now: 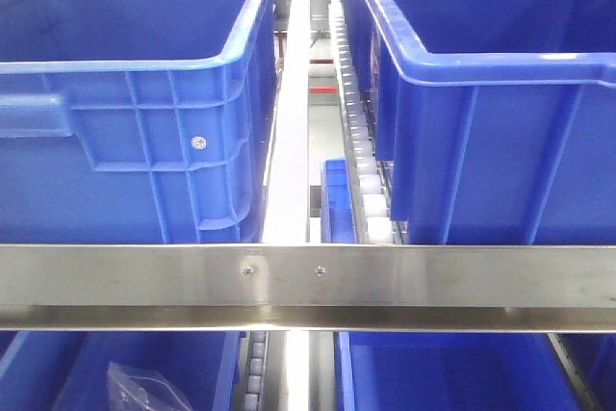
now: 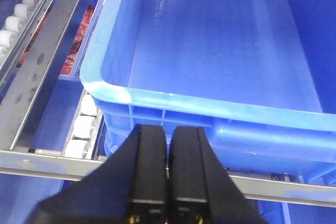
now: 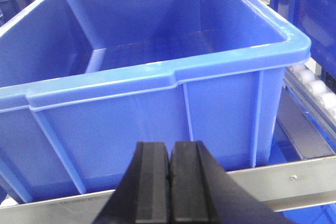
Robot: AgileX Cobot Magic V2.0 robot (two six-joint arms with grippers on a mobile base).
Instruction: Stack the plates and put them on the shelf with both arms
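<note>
Plates not in any view. Left fingers (image 2: 169, 174) pressed together, empty; right fingers (image 3: 170, 182) same. Both face crates (image 1: 125, 122) above shelf rail (image 1: 385, 276). Risk: fingers may strike rail or crate rim when arms turn away for plates.

Left gripper (image 2: 168, 190) and right gripper (image 3: 169, 192) both have their fingers pressed together, empty.
</note>
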